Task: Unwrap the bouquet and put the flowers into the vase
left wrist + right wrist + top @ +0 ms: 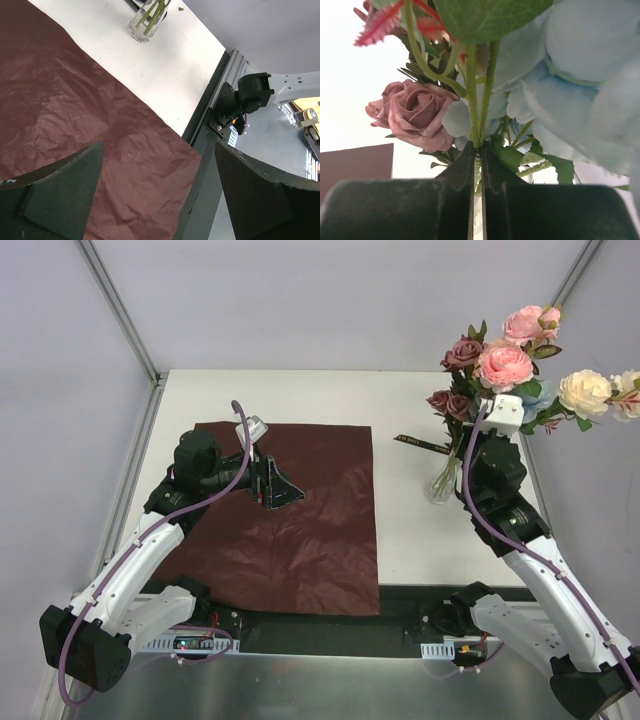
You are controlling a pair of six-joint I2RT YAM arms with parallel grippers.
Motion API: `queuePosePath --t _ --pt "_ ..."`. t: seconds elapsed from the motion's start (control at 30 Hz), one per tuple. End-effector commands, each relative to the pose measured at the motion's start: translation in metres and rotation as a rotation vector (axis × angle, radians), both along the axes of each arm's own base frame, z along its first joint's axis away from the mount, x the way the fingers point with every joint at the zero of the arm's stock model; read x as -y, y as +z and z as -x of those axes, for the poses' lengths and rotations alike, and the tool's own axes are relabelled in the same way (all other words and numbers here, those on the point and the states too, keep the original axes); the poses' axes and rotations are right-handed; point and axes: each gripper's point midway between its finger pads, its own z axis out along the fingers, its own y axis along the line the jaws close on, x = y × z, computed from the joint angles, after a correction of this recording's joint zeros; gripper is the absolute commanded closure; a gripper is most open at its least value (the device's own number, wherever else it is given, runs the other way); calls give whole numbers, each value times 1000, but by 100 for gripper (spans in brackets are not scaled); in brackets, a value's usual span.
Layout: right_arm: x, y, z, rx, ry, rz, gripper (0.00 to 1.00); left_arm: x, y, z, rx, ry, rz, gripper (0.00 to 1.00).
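Observation:
The flowers [505, 365], pink, peach, mauve and pale blue, stand upright at the right with their green stems [152, 12] down in the clear glass vase [443, 480]. My right gripper [479, 147] is shut on thin green stems [480, 100] just above the vase, beside a mauve rose [415, 112] and pale blue blossoms [580, 75]. The bouquet's dark red paper [300, 530] lies spread flat on the table, with no flowers in it. My left gripper [275, 485] hovers over that paper [75, 100], open and holding nothing [160, 150].
A black ribbon [420, 443] with gold lettering lies on the white table between the paper and the vase [145, 22]. A dark rail [200, 165] runs along the table's near edge. Grey walls enclose the table on three sides.

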Motion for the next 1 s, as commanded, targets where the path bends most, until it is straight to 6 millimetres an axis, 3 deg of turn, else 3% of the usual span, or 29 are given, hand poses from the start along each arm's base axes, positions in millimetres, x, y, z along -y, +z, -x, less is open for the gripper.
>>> queuePosePath --t 0.0,0.37,0.53,0.97 --pt "-11 -41 -3 -121 53 23 99 2 3 4 27 -17 7 9" --pt "-8 -56 0 -171 56 37 99 2 3 5 22 -20 7 9" --pt "-12 -44 0 -159 81 34 87 3 2 3 15 -16 5 9" --pt "-14 -39 9 -164 115 12 68 4 1 1 7 -15 4 9"
